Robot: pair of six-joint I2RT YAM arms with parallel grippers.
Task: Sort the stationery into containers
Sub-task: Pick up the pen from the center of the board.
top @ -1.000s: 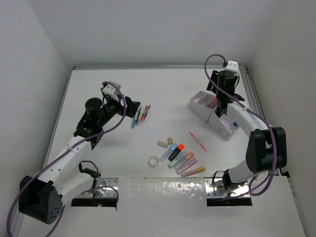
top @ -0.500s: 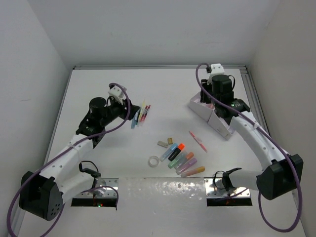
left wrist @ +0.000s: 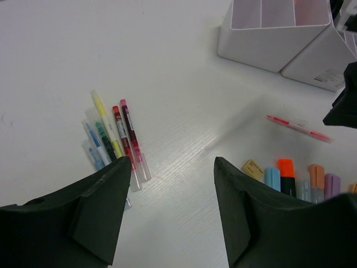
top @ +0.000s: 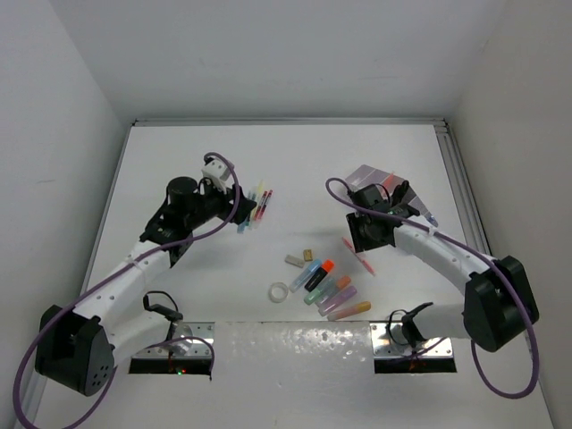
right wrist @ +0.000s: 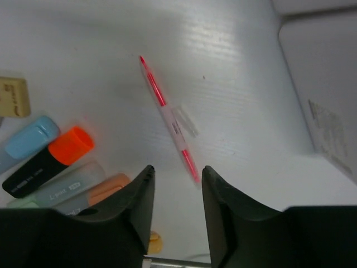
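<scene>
Two hands hang over the white desk (top: 179, 152), neither holding anything. At the left, the left hand (left wrist: 172, 184) sits just left of a fan of thin pens (top: 255, 207). Its fingers are about halfway apart with only bare desk between them. In its wrist view the pens lie side by side, yellow, green, blue and red among them, with their near ends close to the left finger's tip. In the middle, toward the near edge, lie a clear tape ring (top: 279, 291), two small beige erasers (top: 295, 261) and a slanted row of stubby highlighters (top: 328, 286). These are pale blue, orange-capped black, pale green, peach and lilac. Just right of that row a single red pen (top: 361, 258) lies alone and flat on the desk. The right hand (right wrist: 177, 173) is low over it with its fingers parted by a narrow gap, and one end of the pen lies just ahead of that gap, not gripped. Farther right and toward the far side stands the pale organizer (left wrist: 262, 47), with open-topped compartments, partly hidden behind the right arm in the overhead view.
</scene>
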